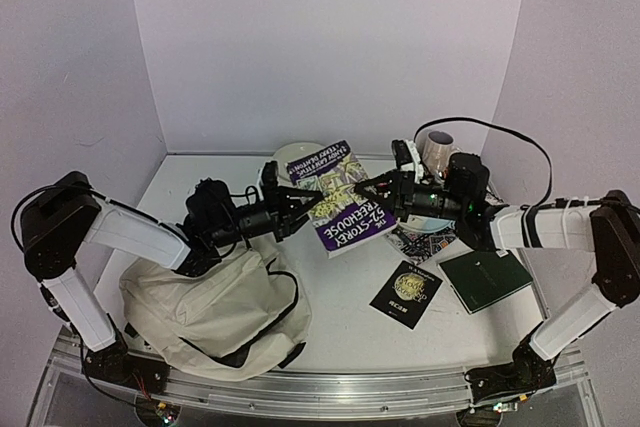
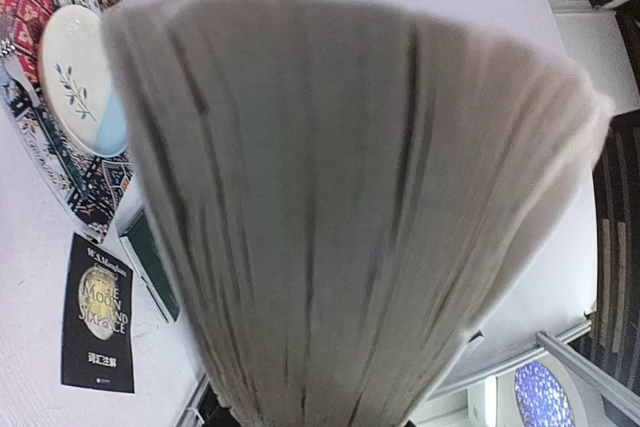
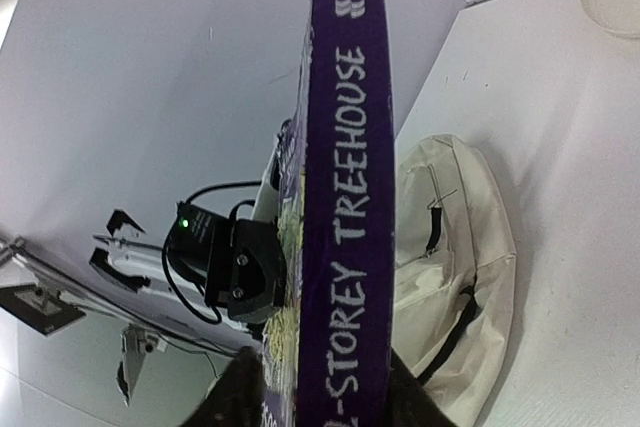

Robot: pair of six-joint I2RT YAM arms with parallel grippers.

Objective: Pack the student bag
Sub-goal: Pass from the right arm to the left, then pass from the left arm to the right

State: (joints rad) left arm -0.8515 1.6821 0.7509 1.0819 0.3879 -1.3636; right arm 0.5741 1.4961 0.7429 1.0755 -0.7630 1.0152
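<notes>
- Purple paperback, the book (image 1: pixel 345 209): aloft over the middle of the worktop (image 1: pixel 330 332), tilted, bridged between both arms.
- Left end effector (image 1: pixel 303 205): narrowed onto the book's page edge, which fills its own view. We judge this a grip.
- Right end effector (image 1: pixel 382 190): fingers (image 3: pixel 412 402) closely flank the spine. We cannot tell whether they press or stand just off it.
- Bag (image 1: pixel 215 307): cream fabric, slumped on the worktop at near left under the left arm, apart from the book. We cannot tell whether its mouth is open.
- Risk one: the left hold sits at one edge, away from the book's middle. If the right lets go, we expect the book to sag, pivot or slip out.
- Risk two: if both arms pull while clamped, the cover could tear or the pages could fan.
- Risk three: a limp bag with a shut or folded mouth would stop the book at the fabric.
- Risk four: a dropped book could land on the booklet (image 1: pixel 406 294) or the notebook (image 1: pixel 485 277) nearby.
</notes>
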